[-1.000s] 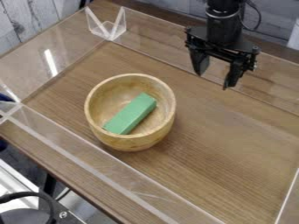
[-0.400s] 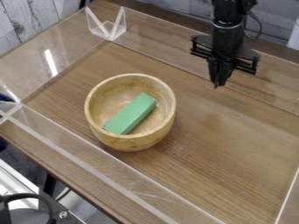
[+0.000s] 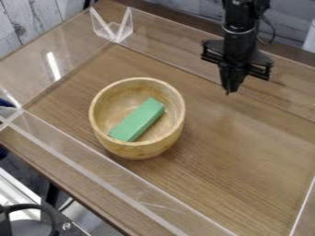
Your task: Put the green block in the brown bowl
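The green block (image 3: 136, 120) lies slanted inside the brown bowl (image 3: 110, 95), which sits left of centre on the wooden table. My gripper (image 3: 230, 88) hangs at the upper right, well away from the bowl, pointing down just above the tabletop. Its black fingers are pressed together with nothing between them.
Clear acrylic walls (image 3: 74, 41) ring the wooden tabletop (image 3: 234, 157). A clear plastic bracket (image 3: 112, 26) stands at the back left corner. A dark cable (image 3: 31, 217) shows at the bottom left, outside the wall.
The gripper's fingers closed from wide open to shut, and it dropped slightly toward the table. The block and bowl stayed put.
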### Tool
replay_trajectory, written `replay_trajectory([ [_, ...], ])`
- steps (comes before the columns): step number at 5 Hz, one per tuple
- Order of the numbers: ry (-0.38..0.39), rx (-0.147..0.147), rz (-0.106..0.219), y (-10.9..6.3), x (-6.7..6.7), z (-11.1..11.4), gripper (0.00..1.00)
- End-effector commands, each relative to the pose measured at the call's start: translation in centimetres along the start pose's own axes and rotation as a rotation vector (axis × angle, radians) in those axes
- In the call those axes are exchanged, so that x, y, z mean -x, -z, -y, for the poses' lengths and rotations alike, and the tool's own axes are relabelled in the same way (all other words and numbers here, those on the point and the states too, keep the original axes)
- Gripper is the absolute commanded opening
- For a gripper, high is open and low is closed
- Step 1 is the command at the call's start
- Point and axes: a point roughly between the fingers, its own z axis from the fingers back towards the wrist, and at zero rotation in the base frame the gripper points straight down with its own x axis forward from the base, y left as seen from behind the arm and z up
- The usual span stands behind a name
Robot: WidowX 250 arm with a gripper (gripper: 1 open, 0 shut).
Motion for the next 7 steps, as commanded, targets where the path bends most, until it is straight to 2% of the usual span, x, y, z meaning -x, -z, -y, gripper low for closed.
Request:
replay_trajectory([
  [1,0.000,0.001,0.041,-0.8,-0.6,0.0,0.00],
  [3,-0.007,0.005,0.036,0.0,-0.5,0.0,0.00],
  [4,-0.009,0.004,0.032,-0.1,-0.4,0.0,1.00],
  [6,-0.012,0.005,0.033,-0.8,-0.1,-0.1,1.00],
  [7,-0.011,0.009,0.057,-2.8,0.1,-0.3,1.00],
])
